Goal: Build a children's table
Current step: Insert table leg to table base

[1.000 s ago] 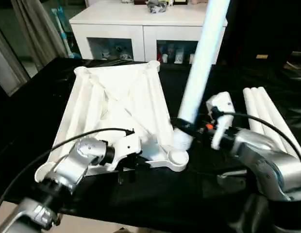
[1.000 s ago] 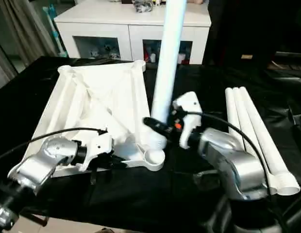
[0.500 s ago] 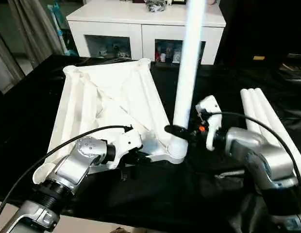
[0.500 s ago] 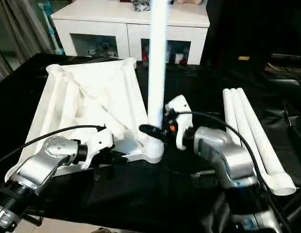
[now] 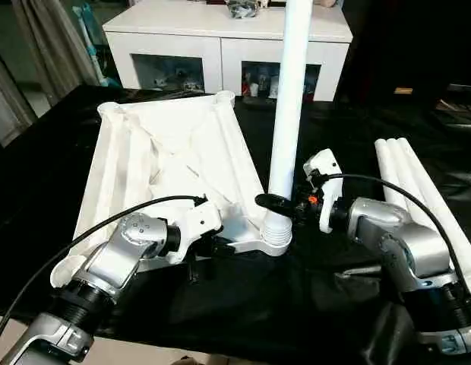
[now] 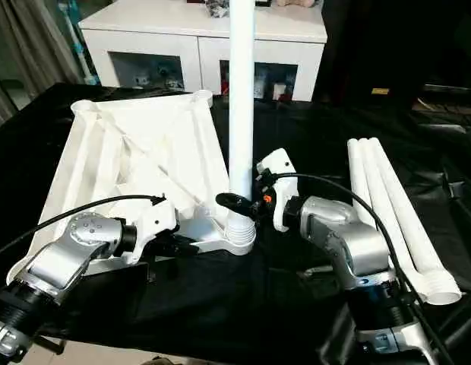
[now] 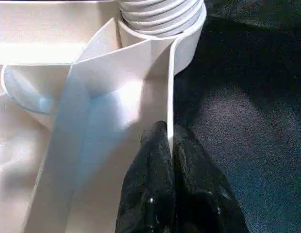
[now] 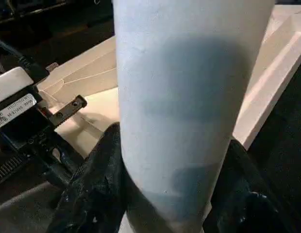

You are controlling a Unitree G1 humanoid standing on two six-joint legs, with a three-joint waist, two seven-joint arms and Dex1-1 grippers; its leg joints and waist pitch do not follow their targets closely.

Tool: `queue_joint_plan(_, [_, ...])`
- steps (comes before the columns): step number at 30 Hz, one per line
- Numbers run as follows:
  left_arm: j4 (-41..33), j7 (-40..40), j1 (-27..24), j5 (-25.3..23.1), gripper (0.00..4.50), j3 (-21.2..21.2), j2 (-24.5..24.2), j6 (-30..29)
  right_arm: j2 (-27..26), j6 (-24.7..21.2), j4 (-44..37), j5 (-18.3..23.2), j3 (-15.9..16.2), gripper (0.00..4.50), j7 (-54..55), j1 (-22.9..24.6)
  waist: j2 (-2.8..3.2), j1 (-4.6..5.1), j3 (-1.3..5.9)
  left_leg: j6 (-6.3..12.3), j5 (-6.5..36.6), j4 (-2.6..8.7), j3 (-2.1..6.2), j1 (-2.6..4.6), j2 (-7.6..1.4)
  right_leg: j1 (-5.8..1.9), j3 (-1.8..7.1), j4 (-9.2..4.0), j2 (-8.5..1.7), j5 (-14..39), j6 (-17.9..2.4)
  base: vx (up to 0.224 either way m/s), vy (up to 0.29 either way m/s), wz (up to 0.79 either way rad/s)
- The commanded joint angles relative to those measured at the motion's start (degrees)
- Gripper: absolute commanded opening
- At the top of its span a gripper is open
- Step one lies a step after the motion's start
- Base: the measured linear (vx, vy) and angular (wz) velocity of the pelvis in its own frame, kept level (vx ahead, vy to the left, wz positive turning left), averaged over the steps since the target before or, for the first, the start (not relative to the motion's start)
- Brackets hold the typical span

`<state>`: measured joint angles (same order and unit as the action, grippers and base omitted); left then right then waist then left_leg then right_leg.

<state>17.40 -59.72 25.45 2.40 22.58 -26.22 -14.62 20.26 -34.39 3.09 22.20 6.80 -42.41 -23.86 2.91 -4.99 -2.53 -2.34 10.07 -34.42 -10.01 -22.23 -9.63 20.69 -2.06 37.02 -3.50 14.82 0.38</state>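
Note:
The white table top (image 5: 167, 163) lies upside down on the black cloth, its X-ribs facing up. One white leg (image 5: 290, 106) stands upright with its threaded end in the near right corner socket (image 5: 275, 239). My right gripper (image 5: 276, 204) is shut on that leg just above the socket; its fingers (image 8: 94, 194) wrap the tube on both sides. My left gripper (image 7: 167, 141) is shut on the thin near rim of the top, right beside that socket. Three more legs (image 5: 418, 190) lie side by side on the cloth to the right.
A white cabinet (image 5: 228, 42) with glass-fronted compartments stands behind the table. Curtains (image 5: 49, 38) hang at the back left. Black cloth (image 5: 258, 304) covers the work surface up to its near edge, and a black cable (image 5: 99, 224) runs over my left forearm.
The leg has swung from a rightward lean to upright, and its threaded end has dropped into the corner socket. The camera has also shifted. My left gripper keeps its pinch on the rim.

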Motion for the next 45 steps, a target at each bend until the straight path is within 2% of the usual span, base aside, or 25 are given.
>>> queue_joint_plan(1, [3.3,3.0,0.2,-1.6,0.00,-1.5,-0.1,-1.4,-0.3,1.0,2.0,-0.4,-0.5,1.83,0.4,1.8,-0.42,-0.21,2.88,-0.85,12.8,4.68,1.51,1.27,-3.57,-1.06,2.75,-5.27,-5.10,6.3,-12.1,0.000,0.000,0.00])
queue_joint_plan(4, [3.8,3.2,0.5,-1.5,0.00,-1.7,0.0,-1.3,-0.5,2.0,2.5,-0.4,-1.1,1.83,0.5,3.0,-0.37,-0.19,2.89,-1.02,13.5,4.76,1.56,1.33,-3.58,-1.06,2.72,-5.33,-5.09,6.5,-12.2,0.000,0.000,0.00])
queue_joint_plan(5, [4.1,3.2,0.8,-1.5,0.00,-1.8,0.0,-1.2,-0.7,2.6,2.6,-0.3,-1.4,1.83,0.6,3.8,0.06,-0.20,2.79,-1.20,14.4,4.83,1.57,1.43,-3.60,-0.85,2.76,-5.47,-5.07,7.3,-12.1,0.000,0.000,0.00])
queue_joint_plan(6, [4.2,3.3,0.9,-1.5,0.00,-1.9,0.1,-1.1,-0.8,2.8,2.7,-0.3,-1.5,1.83,0.6,4.0,-0.14,-0.19,2.78,-1.39,15.2,4.90,1.61,1.43,-3.62,-0.90,2.77,-5.52,-5.12,8.2,-12.1,0.000,0.000,0.00])
queue_joint_plan(7, [4.4,3.4,1.0,-1.5,0.00,-2.0,0.1,-1.1,-1.0,3.2,2.8,-0.3,-1.7,1.83,0.6,4.4,0.09,-0.22,2.78,-1.48,15.4,4.92,1.66,1.39,-3.59,-0.90,2.79,-5.53,-5.15,8.5,-12.0,0.000,0.000,0.00])
queue_joint_plan(9, [5.0,3.4,1.4,-1.6,0.00,-2.1,0.2,-0.8,-1.4,4.3,3.5,-0.5,-2.0,1.83,0.9,5.1,0.00,-0.17,2.69,-1.73,16.4,5.01,1.70,1.42,-3.60,-0.83,2.83,-5.75,-5.21,10.0,-11.7,0.000,0.000,0.00])
queue_joint_plan(10, [6.4,3.7,2.5,-1.7,0.00,-2.3,0.5,-0.4,-1.7,6.2,4.3,-1.5,-1.6,1.83,1.3,6.1,0.54,-0.15,2.69,-1.99,17.0,5.07,1.77,1.46,-3.59,-0.77,2.77,-5.83,-5.25,10.8,-11.7,0.000,0.000,0.00])
queue_joint_plan(12, [6.8,3.8,2.8,-1.7,0.00,-2.3,0.6,-0.3,-1.7,6.5,4.3,-1.7,-1.4,1.83,1.3,6.3,0.26,-0.16,2.59,-2.23,18.1,5.15,1.81,1.47,-3.57,-0.77,2.88,-6.09,-5.32,13.0,-11.1,0.000,0.000,0.00])
queue_joint_plan(15, [7.7,4.4,3.4,-1.8,0.00,-2.6,1.1,0.2,-1.3,9.5,2.6,-4.0,0.9,1.83,1.3,8.3,0.81,-0.18,2.64,-2.51,18.8,5.23,1.89,1.62,-3.73,-0.52,2.91,-6.16,-5.31,13.2,-10.7,0.000,0.000,0.00])
queue_joint_plan(18, [8.6,4.6,3.9,-1.9,0.00,-2.5,1.5,0.6,-1.6,10.7,1.9,-4.8,1.8,1.83,1.6,9.2,0.63,-0.05,2.55,-2.19,19.2,5.36,1.91,1.50,-3.60,-0.53,2.93,-6.30,-5.23,14.1,-10.3,0.000,0.000,0.00])
queue_joint_plan(21, [9.3,4.6,4.3,-2.0,0.00,-2.5,1.6,1.0,-2.0,11.2,2.0,-5.5,2.4,1.83,1.8,9.2,0.77,-0.06,2.45,-2.27,20.6,5.44,2.01,1.63,-3.63,-0.27,3.03,-6.70,-5.41,18.4,-9.6,0.000,0.000,0.00])
queue_joint_plan(23, [9.4,4.3,4.3,-2.2,0.00,-2.3,1.4,1.1,-1.8,11.3,2.2,-6.1,3.2,1.83,1.7,9.0,0.58,-0.06,2.42,-2.38,20.7,5.53,2.08,1.54,-3.68,-0.23,3.05,-6.71,-5.43,19.2,-9.2,0.000,0.000,0.00])
queue_joint_plan(27, [9.2,3.1,3.9,-2.3,0.00,-1.9,0.8,1.4,-1.5,10.6,3.6,-7.4,5.1,1.83,1.4,7.6,0.64,0.10,2.29,-2.84,22.2,5.71,2.18,1.65,-3.75,0.06,3.11,-6.84,-5.45,20.9,-8.9,0.000,0.000,0.00])
queue_joint_plan(29, [8.8,2.3,3.6,-2.5,0.00,-1.4,0.3,1.4,-1.6,9.6,5.9,-8.1,6.0,1.83,0.8,5.7,0.21,0.21,2.31,-2.76,22.1,5.78,2.28,1.50,-3.70,-0.04,3.06,-6.70,-5.52,21.3,-8.9,0.000,0.000,0.00])
queue_joint_plan(30, [8.5,1.9,3.4,-2.7,0.00,-1.0,0.1,1.4,-1.7,9.4,7.1,-8.4,6.3,1.83,0.5,4.7,-0.28,0.38,2.27,-2.60,21.7,5.85,2.24,1.31,-3.70,-0.12,3.01,-6.73,-5.48,21.2,-8.9,0.000,0.000,0.00])
queue_joint_plan(31, [8.3,1.7,3.3,-2.8,0.00,-0.8,-0.1,1.4,-1.8,9.4,7.7,-8.7,6.6,1.83,0.3,4.3,0.18,0.36,2.22,-2.70,21.9,5.84,2.27,1.31,-3.67,-0.03,3.02,-6.80,-5.57,21.9,-8.8,0.000,0.000,0.00])
queue_joint_plan(32, [8.2,1.6,3.2,-2.9,0.00,-0.7,-0.1,1.4,-1.9,9.3,8.1,-8.8,6.7,1.83,0.2,4.1,-0.15,0.36,2.15,-2.76,22.4,5.84,2.21,1.44,-3.72,0.17,3.13,-6.99,-5.56,22.6,-8.5,0.000,0.000,0.00])
queue_joint_plan(33, [8.1,1.6,3.2,-2.9,0.00,-0.7,-0.1,1.4,-1.9,9.2,8.2,-8.8,6.7,1.83,0.1,4.0,-0.04,0.32,2.13,-2.87,22.7,5.84,2.25,1.59,-3.74,0.31,3.17,-7.00,-5.59,22.9,-8.4,0.000,0.000,0.00])
queue_joint_plan(35, [7.7,1.9,2.8,-3.2,0.00,-0.5,-0.2,1.2,-1.9,8.2,8.9,-8.3,7.0,1.83,-1.1,3.4,-0.71,0.43,2.11,-2.95,23.2,6.01,2.31,1.53,-3.82,0.24,3.16,-7.03,-5.60,23.4,-8.1,0.000,0.000,0.00])
queue_joint_plan(38, [7.4,1.8,2.5,-3.3,0.00,-0.3,-0.4,0.9,-1.6,8.4,9.4,-8.6,7.2,1.83,-1.6,3.8,-0.49,0.43,2.00,-3.55,24.7,6.12,2.33,1.86,-3.88,0.55,3.23,-7.24,-5.64,23.9,-8.1,0.000,0.000,0.00])
queue_joint_plan(40, [7.2,1.7,2.3,-3.2,0.00,-0.3,-0.6,0.7,-1.4,8.9,9.8,-8.8,7.3,1.83,-1.8,4.1,-0.63,0.54,1.85,-3.83,26.3,6.28,2.38,2.15,-3.80,0.56,3.16,-7.50,-5.62,25.3,-7.8,0.000,0.000,0.00])
queue_joint_plan(41, [7.3,1.4,2.4,-3.2,0.00,-0.4,-0.8,0.8,-1.1,9.5,9.9,-8.7,7.1,1.83,-2.2,4.8,-0.32,0.50,1.99,-3.93,25.9,6.55,2.54,2.07,-3.86,0.23,3.13,-7.46,-5.68,24.4,-7.7,0.000,0.000,0.00])
queue_joint_plan(43, [7.3,1.3,2.4,-3.2,0.00,-0.5,-0.9,0.8,-1.0,9.7,9.8,-8.7,7.0,1.83,-2.3,5.1,-0.59,0.49,2.27,-3.65,23.9,6.73,2.41,1.87,-3.88,-0.16,3.03,-7.26,-5.43,20.1,-8.0,0.000,0.000,0.00])
queue_joint_plan(44, [7.6,1.1,2.5,-3.1,0.00,-0.6,-1.2,0.9,-0.7,10.3,9.7,-8.6,6.8,1.83,-2.6,5.7,-0.31,0.41,2.33,-3.49,23.3,6.69,2.18,2.13,-3.85,-0.01,3.06,-7.33,-5.31,17.7,-8.5,0.000,0.000,0.00])
queue_joint_plan(45, [7.7,1.0,2.5,-3.1,0.00,-0.6,-1.3,1.0,-0.7,10.4,9.7,-8.7,6.7,1.83,-2.6,5.7,-0.40,0.40,2.32,-3.39,23.1,6.67,2.15,2.16,-3.87,-0.02,3.07,-7.27,-5.27,16.8,-8.8,0.000,0.000,0.00])
